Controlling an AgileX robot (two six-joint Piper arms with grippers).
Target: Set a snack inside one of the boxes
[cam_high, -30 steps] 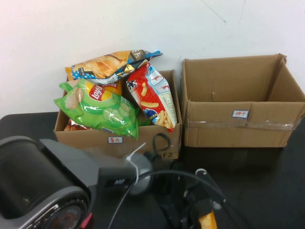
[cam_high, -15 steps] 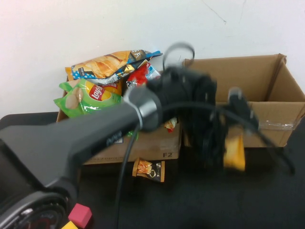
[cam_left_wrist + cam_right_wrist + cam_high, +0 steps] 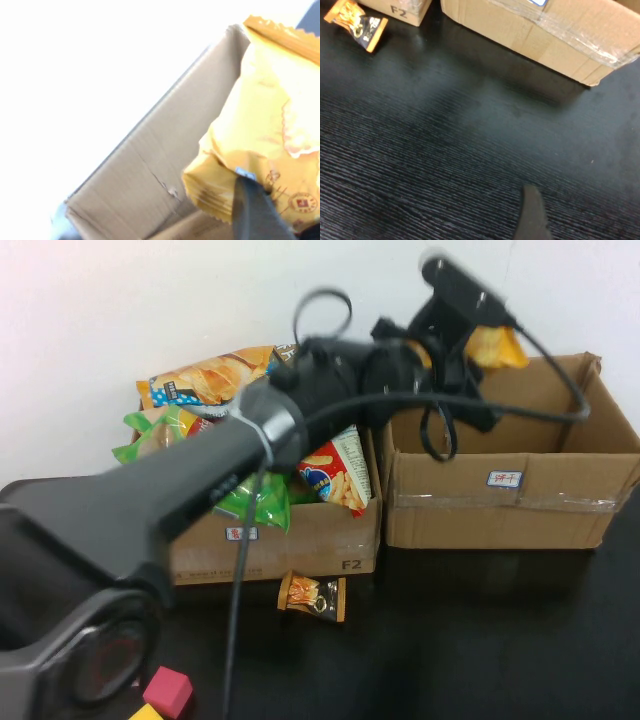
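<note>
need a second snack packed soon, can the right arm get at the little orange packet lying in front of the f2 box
Probably yes. The small orange packet lies alone on the black table, nothing over it. The left gripper, holding a yellow snack bag, is up over the right box. Only a fingertip of the right gripper shows.

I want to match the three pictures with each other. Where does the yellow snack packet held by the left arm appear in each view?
High view: the yellow snack packet is at the top, held by the left gripper above the empty brown cardboard box.
Left wrist view: the packet fills the right side.
Right wrist view: not in it; only one finger of the right gripper shows over the table.
Shared landmark: the empty box.
</note>
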